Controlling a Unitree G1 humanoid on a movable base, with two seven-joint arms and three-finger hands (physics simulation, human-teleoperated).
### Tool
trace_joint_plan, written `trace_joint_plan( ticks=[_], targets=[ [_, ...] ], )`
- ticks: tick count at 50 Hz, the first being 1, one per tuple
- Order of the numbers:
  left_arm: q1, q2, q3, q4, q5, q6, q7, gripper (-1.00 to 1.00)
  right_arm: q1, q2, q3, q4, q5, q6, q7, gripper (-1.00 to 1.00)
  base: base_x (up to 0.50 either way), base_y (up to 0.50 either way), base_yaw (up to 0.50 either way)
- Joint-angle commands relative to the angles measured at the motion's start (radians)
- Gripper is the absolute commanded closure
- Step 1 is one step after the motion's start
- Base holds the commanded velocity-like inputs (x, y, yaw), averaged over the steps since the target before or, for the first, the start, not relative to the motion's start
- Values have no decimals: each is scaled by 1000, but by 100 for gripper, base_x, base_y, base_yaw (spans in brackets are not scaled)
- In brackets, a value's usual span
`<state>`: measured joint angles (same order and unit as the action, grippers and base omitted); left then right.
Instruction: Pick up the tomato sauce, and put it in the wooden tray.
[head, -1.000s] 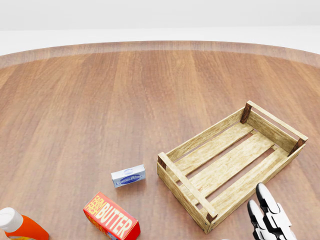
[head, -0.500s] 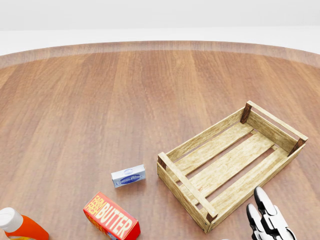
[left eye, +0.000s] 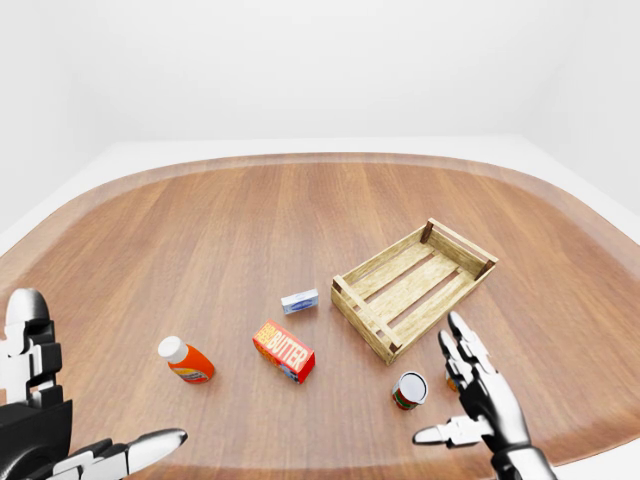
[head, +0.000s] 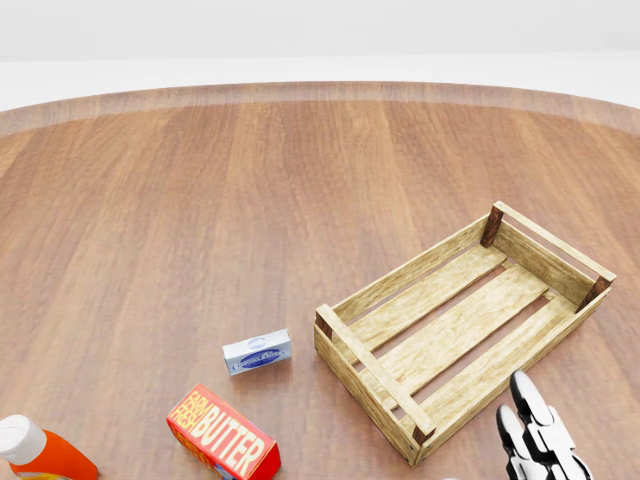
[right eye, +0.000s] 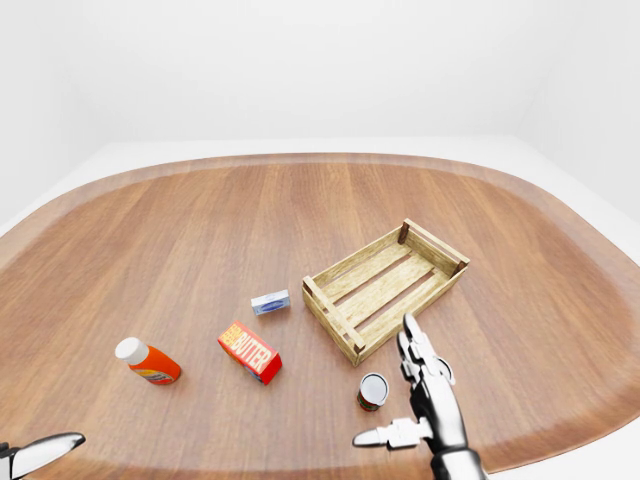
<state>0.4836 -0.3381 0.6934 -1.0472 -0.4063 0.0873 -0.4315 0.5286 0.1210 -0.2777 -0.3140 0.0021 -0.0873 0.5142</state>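
Note:
The tomato sauce is a small can (left eye: 408, 390) with a red and green label, lying on the wooden table near the bottom of the left-eye view; it also shows in the right-eye view (right eye: 373, 391). The empty wooden tray (left eye: 415, 287) stands just above it. My right hand (left eye: 462, 385) is open, fingers spread, just right of the can and not touching it. Only its fingertips (head: 535, 425) show in the head view, below the tray (head: 372, 362). My left hand (left eye: 70, 455) is open at the bottom left, far from the can.
A red butter box (left eye: 284, 351), a small blue-and-white box (left eye: 299, 301) and an orange bottle with a white cap (left eye: 186, 361) lie left of the tray. The round table's edge (left eye: 590, 440) curves close past my right hand.
In the head view my right hand's fingertips have sunk slightly toward the bottom edge. The objects have not moved.

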Motion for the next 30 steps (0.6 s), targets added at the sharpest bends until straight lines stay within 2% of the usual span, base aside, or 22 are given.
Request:
trace_joint_plan(
  ticks=[1, 30],
  targets=[
    [0, 0, 0, 0, 0, 0, 0, -100, -16, -9, 0, 20, -6, 0, -15, -100, 0, 0, 0],
    [-17, -5, 12, 0, 5, 0, -7, -99, -61, -49, 31, 114, -37, 0, -88, -100, 0, 0, 0]
  ],
)
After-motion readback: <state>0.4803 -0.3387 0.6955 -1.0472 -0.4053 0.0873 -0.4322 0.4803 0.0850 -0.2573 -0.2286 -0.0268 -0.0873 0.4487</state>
